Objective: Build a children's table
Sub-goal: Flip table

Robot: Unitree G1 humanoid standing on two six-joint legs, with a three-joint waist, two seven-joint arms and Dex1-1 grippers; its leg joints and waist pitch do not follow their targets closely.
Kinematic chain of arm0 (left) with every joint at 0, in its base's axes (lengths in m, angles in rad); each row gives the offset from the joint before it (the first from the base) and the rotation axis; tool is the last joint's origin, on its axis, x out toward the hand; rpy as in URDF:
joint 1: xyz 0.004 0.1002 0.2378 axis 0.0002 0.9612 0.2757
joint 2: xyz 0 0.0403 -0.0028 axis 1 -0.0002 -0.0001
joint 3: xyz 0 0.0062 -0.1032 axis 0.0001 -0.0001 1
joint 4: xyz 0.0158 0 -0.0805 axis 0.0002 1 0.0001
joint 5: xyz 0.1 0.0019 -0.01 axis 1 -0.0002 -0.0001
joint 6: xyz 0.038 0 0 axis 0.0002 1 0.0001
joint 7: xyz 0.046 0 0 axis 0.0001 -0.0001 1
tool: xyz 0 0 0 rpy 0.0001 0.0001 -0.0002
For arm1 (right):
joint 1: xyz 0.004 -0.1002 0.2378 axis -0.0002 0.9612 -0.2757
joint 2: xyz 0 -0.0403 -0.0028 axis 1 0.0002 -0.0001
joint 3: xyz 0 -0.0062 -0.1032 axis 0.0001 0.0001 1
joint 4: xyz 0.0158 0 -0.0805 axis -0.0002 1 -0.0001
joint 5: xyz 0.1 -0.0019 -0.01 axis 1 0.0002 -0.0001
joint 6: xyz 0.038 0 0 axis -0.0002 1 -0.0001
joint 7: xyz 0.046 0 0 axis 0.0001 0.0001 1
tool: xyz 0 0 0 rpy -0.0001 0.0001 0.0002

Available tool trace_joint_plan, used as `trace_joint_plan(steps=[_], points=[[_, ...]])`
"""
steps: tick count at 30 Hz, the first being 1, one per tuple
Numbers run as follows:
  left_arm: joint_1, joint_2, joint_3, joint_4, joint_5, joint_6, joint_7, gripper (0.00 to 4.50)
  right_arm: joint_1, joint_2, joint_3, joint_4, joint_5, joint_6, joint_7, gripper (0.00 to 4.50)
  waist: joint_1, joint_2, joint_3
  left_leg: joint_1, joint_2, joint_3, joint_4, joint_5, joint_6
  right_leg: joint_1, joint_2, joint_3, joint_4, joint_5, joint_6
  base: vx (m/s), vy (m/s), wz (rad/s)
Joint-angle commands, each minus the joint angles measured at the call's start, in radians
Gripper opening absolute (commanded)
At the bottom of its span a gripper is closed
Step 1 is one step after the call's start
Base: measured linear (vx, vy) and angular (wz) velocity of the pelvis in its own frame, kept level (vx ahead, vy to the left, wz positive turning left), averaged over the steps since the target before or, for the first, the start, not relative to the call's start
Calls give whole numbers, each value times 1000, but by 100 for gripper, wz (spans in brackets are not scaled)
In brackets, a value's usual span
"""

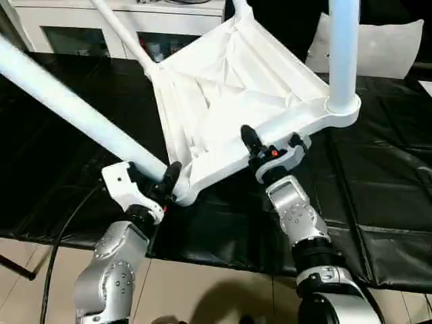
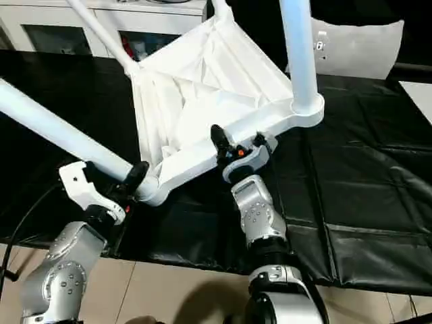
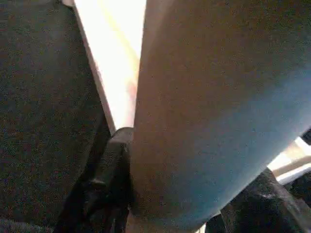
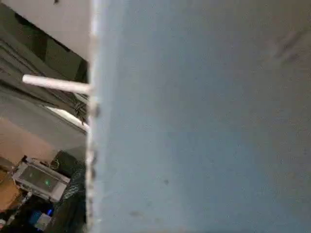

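I see the table top [image 1: 229,101] tilted, ribbed underside up, on the black mat [image 1: 378,202], with legs seated in its corner sockets. My left gripper [image 1: 165,181] is clamped around the leg [image 1: 67,104] at the near-left corner, right by its socket. My right gripper [image 1: 260,150] sits at the top's near rim, one black finger [image 1: 250,140] over the edge; I cannot tell whether it is gripping.

A: Surface? 
B: Black padded work surface [image 1: 378,202], creased; pale floor [image 1: 202,290] near its edge.
A: Behind? 
B: White cabinet [image 1: 81,27], glass doors; white cushion [image 1: 391,44].
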Motion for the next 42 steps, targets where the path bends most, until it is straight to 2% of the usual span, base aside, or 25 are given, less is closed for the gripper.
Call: trace_joint_plan(steps=[1,3,5,7,8,9,10,14,16,17,18,20,22,24,25,26,28,29,31,32,33,34,36,38,42], points=[[22,-6,-72,22,-38,49,-64,209,-92,114,15,-16,5,-5,20,223,3,-12,-72,-18,97,-32,-69,26,120,55,-119,76,-66,-214,-163,0,0,0],[28,10,-77,3,-31,43,-74,265,-91,108,6,-25,7,-17,7,215,3,-12,-77,-21,96,-32,-65,62,132,55,-118,76,-57,-161,-172,0,0,0],[35,18,-72,-13,-39,55,-76,279,-92,99,-5,-29,9,-30,-3,214,3,-12,-82,-23,95,-32,-60,105,152,54,-117,75,-47,-100,-186,0,0,0],[51,39,-67,-31,-40,56,-88,279,-95,83,-19,-35,10,-44,-20,212,3,-13,-83,-30,93,-31,-53,142,190,50,-116,74,-39,-45,-204,0,0,0],[57,45,-68,-38,-40,54,-94,279,-94,79,-20,-40,8,-49,-22,212,2,-10,-79,-31,92,-30,-53,131,199,47,-115,73,-44,-68,-205,0,0,0],[77,59,-68,-61,-44,53,-108,279,-91,66,-22,-51,5,-59,-27,211,1,-12,-80,-32,92,-29,-53,123,199,48,-116,72,-45,-82,-203,0,0,0],[93,69,-72,-79,-51,54,-124,279,-87,56,-21,-57,0,-63,-32,211,-1,-13,-78,-36,93,-29,-54,109,194,52,-118,72,-47,-111,-199,0,0,0],[160,116,-79,-139,-68,61,-166,279,-66,25,-20,-101,-11,-76,-50,211,-14,-18,-70,-35,92,-27,-59,45,162,48,-113,71,-59,-210,-177,0,0,0],[182,127,-69,-150,-68,60,-168,279,-54,15,-19,-126,-12,-75,-55,211,-17,-15,-68,-34,93,-26,-60,29,148,46,-111,72,-61,-229,-169,0,0,0],[189,130,-66,-152,-62,47,-169,279,-48,8,-18,-136,-15,-75,-58,211,-17,-19,-66,-33,93,-25,-61,18,142,45,-111,73,-63,-242,-161,0,0,0],[193,129,-61,-150,-52,25,-168,279,-41,1,-21,-149,-11,-71,-62,211,-16,-19,-66,-30,92,-24,-61,17,136,42,-110,74,-65,-243,-158,0,0,0],[182,132,-67,-142,-49,-4,-190,279,-37,3,-30,-160,5,-61,-66,211,-13,-16,-67,-26,93,-23,-61,20,132,40,-109,75,-64,-234,-156,0,0,0],[156,142,-86,-127,-29,-22,-204,279,-24,8,-25,-173,6,-57,-69,211,-12,-17,-68,-27,96,-25,-61,50,137,39,-107,75,-54,-173,-165,0,0,0],[140,146,-93,-116,-11,-19,-192,279,-16,9,-17,-180,-1,-60,-75,211,-10,-20,-72,-27,96,-25,-58,82,148,40,-110,76,-44,-121,-176,0,0,0],[110,142,-95,-91,3,-47,-184,279,-6,19,-20,-189,11,-69,-79,211,-8,-19,-72,-30,94,-24,-54,113,167,39,-110,77,-38,-66,-190,0,0,0],[110,142,-95,-91,3,-47,-184,279,-6,19,-20,-190,12,-69,-79,211,-7,-19,-71,-29,94,-23,-54,109,173,37,-109,77,-40,-68,-192,0,0,0],[52,131,-106,-34,5,-105,-219,279,8,31,-42,-210,50,-71,-86,211,2,-18,-68,-24,91,-19,-53,93,179,33,-108,78,-47,-95,-184,0,0,0],[39,131,-107,-17,4,-111,-228,279,11,30,-47,-212,49,-74,-91,211,9,-11,-69,-21,95,-20,-55,86,168,32,-109,77,-46,-110,-183,0,0,0],[16,136,-110,18,11,-126,-246,279,17,26,-52,-216,42,-80,-103,210,10,-10,-68,-19,97,-21,-56,79,158,30,-106,76,-48,-118,-176,0,0,0],[0,147,-121,40,11,-128,-275,279,24,20,-55,-229,37,-85,-108,210,12,-5,-68,-20,98,-22,-58,79,146,31,-107,76,-46,-103,-177,0,0,0],[-6,153,-128,49,12,-130,-290,279,29,18,-56,-238,36,-85,-109,210,12,-6,-69,-21,99,-24,-58,76,140,35,-110,76,-43,-90,-179,0,0,0],[-6,153,-128,49,12,-130,-290,279,29,18,-56,-238,36,-85,-109,210,12,-7,-70,-22,100,-24,-58,79,138,36,-111,77,-40,-79,-183,0,0,0],[-25,169,-145,76,10,-148,-345,279,49,7,-55,-275,35,-75,-117,209,10,2,-71,-23,97,-25,-57,85,139,38,-112,78,-37,-45,-194,0,0,0],[-42,184,-156,104,15,-167,-384,279,69,-5,-52,-303,27,-68,-123,209,10,0,-70,-24,95,-24,-57,79,139,40,-112,78,-40,-45,-191,0,0,0],[-71,207,-167,172,14,-218,-474,279,108,-20,-53,-353,23,-54,-139,209,11,5,-68,-23,96,-24,-60,64,131,40,-112,78,-44,-74,-185,0,0,0]])
